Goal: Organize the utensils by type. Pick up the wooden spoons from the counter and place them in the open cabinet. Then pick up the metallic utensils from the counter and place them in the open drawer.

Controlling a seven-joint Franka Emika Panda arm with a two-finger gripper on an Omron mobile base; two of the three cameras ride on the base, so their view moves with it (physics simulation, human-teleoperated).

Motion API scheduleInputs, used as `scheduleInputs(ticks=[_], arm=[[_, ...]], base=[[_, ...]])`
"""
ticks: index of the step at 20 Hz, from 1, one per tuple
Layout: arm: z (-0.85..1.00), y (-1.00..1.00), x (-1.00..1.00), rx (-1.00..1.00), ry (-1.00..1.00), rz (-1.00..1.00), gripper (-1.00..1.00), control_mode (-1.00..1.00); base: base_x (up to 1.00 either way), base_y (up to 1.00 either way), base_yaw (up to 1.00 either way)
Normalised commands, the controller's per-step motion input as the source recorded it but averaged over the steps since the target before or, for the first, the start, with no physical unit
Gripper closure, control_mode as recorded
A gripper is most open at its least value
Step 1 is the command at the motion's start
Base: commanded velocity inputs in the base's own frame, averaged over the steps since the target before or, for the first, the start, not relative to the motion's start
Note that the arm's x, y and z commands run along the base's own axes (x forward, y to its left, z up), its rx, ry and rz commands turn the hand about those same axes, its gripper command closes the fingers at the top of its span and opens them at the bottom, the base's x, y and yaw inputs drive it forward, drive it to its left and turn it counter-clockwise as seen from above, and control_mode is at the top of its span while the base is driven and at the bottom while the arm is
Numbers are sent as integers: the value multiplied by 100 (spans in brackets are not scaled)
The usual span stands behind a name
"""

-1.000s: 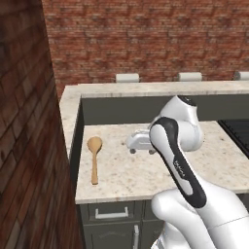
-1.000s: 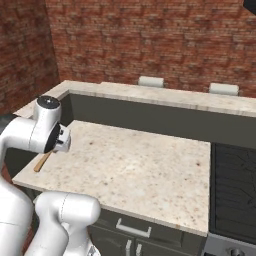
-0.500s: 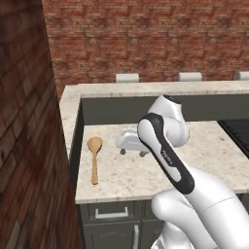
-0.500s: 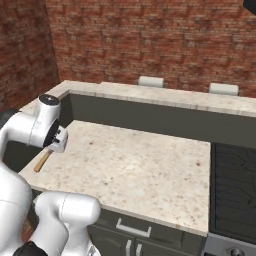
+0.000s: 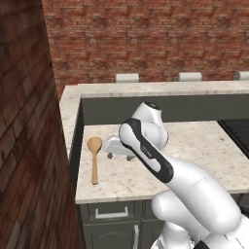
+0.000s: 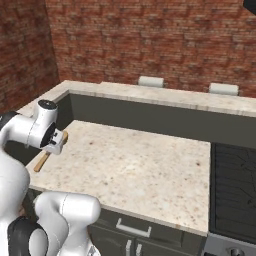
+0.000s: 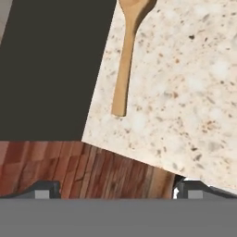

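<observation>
Spoon first: your landmark is the wooden spoon [image 5: 93, 158], lying flat on the counter [image 5: 194, 155] with its round bowl toward the raised ledge [image 5: 146, 89] and its straight handle pointing at the counter's front edge. It sits close to the counter's left side, so it lies almost parallel to that side edge, with a dark drop just beyond it.

Your gripper [image 5: 113, 146] hovers just to the right of the spoon's bowl, above the stone and apart from the wood. Its jaws are spread wide and hold nothing. In the hand view the spoon's handle [image 7: 124, 69] runs up the middle and its butt end stops short of the counter's front corner, while the two finger tips [image 7: 44, 190] sit below it, over the floor past that corner. That suggests the hand is aimed along the handle to line up a grasp, though the fingers aren't astride it yet.

For room, you have plenty of bare stone to the right of the spoon. To its left there is only a narrow strip before the side edge, and the brick wall [image 5: 24, 136] stands beyond. I'd judge that a nudge leftward could roll the spoon off, so close on the handle squarely.
</observation>
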Motion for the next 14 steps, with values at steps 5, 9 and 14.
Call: scheduleInputs(ticks=[5, 9, 14], arm=[[-41, 32, 39, 0, 0, 0, -100, -100], [-37, 27, 34, 0, 0, 0, -100, -100], [-32, 7, 22, 0, 0, -1, -100, -100]], base=[[0, 0, 0], [0, 0, 0], [0, 0, 0]])
